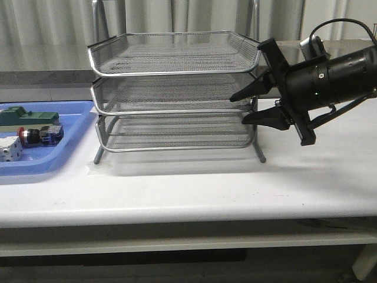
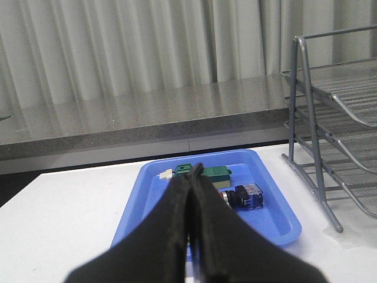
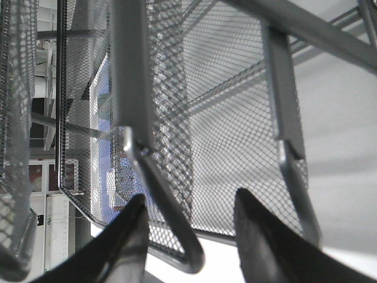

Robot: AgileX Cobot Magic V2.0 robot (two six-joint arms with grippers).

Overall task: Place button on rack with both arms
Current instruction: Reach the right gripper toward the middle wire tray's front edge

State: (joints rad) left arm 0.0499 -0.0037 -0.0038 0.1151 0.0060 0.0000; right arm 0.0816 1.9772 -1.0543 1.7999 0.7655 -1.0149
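**Desk:** Fingers first. How do they stand, seen from the front?

**Caption writer:** Spread apart and empty, the right gripper (image 1: 254,105) points leftward at the right end of the rack (image 1: 174,54), level with its middle and lower tiers. The left gripper is out of this view. At far left, the button (image 1: 40,135) lies on its side in the blue tray (image 1: 75,131), red cap pointing left, with a green block (image 1: 28,116) just behind it and a small white cube (image 1: 10,150) at the tray's near left.

**Desk:** And the left wrist camera?

**Caption writer:** The left gripper (image 2: 191,177) is pressed closed, tip to tip, holding nothing, hanging above the white table (image 2: 65,206) on the near side of the blue tray. The button rests in the tray just beyond the fingertips, not touched. The rack's legs rise at right.

**Desk:** The right wrist camera?

**Caption writer:** Two dark fingers (image 3: 132,236) stand open on either side of a chrome rim corner of the rack, mesh filling the view behind. Whether they touch the wire cannot be told.

**Desk:** So where does the job stand?

**Caption writer:** Early, by the look of it. All three tiers are bare, and the button is not yet picked up. Left to do: open the left fingers, grasp the button, carry it rightward and set it on a tier, perhaps with the right arm steadying the rack.
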